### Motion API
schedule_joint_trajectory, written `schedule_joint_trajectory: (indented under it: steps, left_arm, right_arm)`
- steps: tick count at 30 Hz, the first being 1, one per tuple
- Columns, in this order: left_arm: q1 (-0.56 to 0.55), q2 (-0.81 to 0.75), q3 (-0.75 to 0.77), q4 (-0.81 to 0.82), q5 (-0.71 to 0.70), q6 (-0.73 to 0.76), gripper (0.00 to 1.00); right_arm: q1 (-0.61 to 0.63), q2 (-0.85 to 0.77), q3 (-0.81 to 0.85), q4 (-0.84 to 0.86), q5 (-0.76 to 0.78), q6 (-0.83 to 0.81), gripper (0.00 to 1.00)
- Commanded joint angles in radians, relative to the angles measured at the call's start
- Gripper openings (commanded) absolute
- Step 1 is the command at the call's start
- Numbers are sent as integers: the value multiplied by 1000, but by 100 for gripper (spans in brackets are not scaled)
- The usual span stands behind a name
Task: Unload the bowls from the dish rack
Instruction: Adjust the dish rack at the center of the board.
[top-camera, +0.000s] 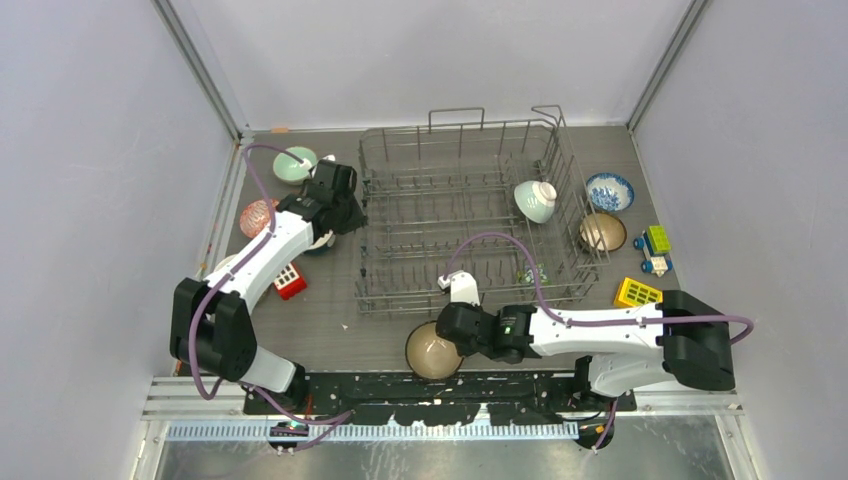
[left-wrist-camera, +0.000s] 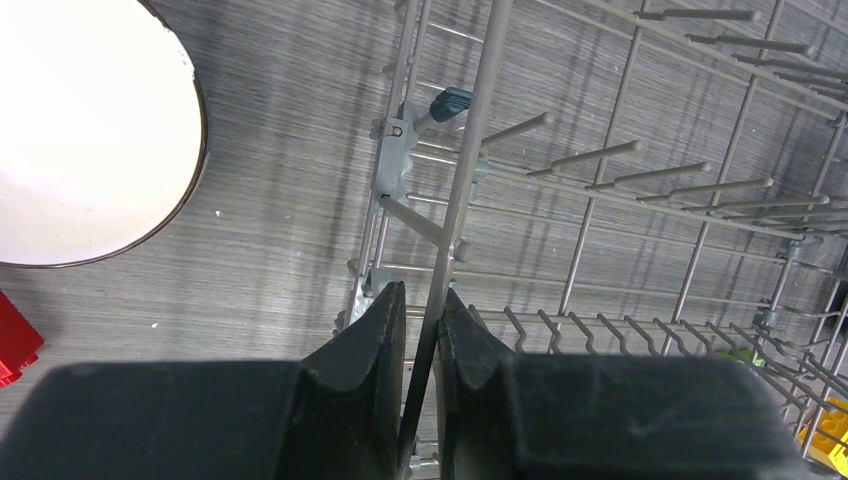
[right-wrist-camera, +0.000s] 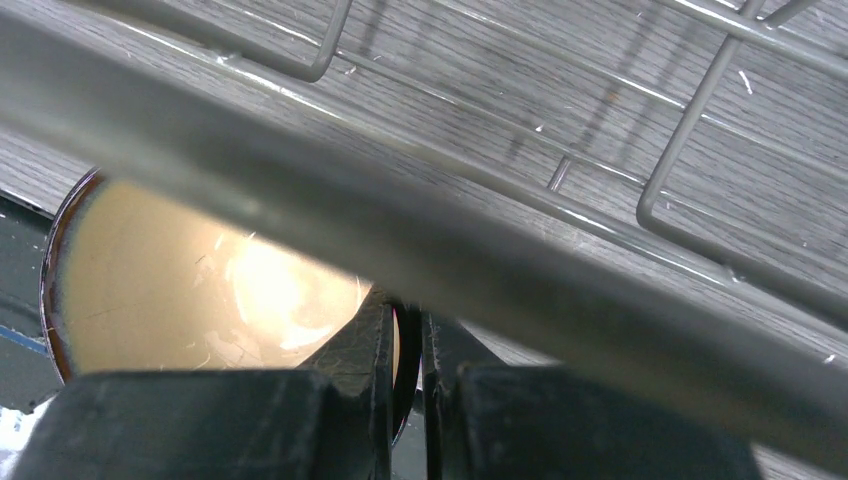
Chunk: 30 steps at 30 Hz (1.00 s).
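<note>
The grey wire dish rack (top-camera: 400, 200) stands mid-table. One white-teal bowl (top-camera: 535, 200) lies on its side inside it, at the right. My left gripper (top-camera: 345, 212) is at the rack's left side, shut on the rack's top side rail, which runs between its fingers (left-wrist-camera: 422, 300). My right gripper (top-camera: 452, 332) is in front of the rack's near side, shut on the rim of a tan bowl (top-camera: 430, 352), which sits upright by the table's front edge. The tan bowl (right-wrist-camera: 180, 290) also shows in the right wrist view, with its rim between the jaws of that gripper (right-wrist-camera: 405, 325).
Left of the rack are a mint green bowl (top-camera: 295, 165), a pink-red bowl (top-camera: 258, 217), a white-inside bowl (left-wrist-camera: 80, 130) and a red block (top-camera: 289, 282). To the right are a blue-white bowl (top-camera: 609, 190), a brown bowl (top-camera: 602, 232) and toy blocks (top-camera: 638, 292). A green owl (top-camera: 530, 272) sits in the rack.
</note>
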Motion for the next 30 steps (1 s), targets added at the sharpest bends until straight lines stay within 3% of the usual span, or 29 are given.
schedule_joint_trajectory:
  steps: [1,6,21,25,30]
  left_arm:
    - [16,36,-16,42,-56,-25,0]
    - [16,29,-47,66,-41,-31,0]
    - [16,9,-46,57,-44,-19,2]
    - [16,-4,-30,42,-48,-12,13]
    - [16,-28,0,15,-54,3,40]
  right_arm:
    - [-5,-1,15,108,52,53,1]
    - [-6,-3,10,108,34,53,4]
    - [15,-170,-23,49,-10,31,58]
    - [29,-219,41,-27,-22,-10,77]
    - [43,-256,223,-207,-41,-83,94]
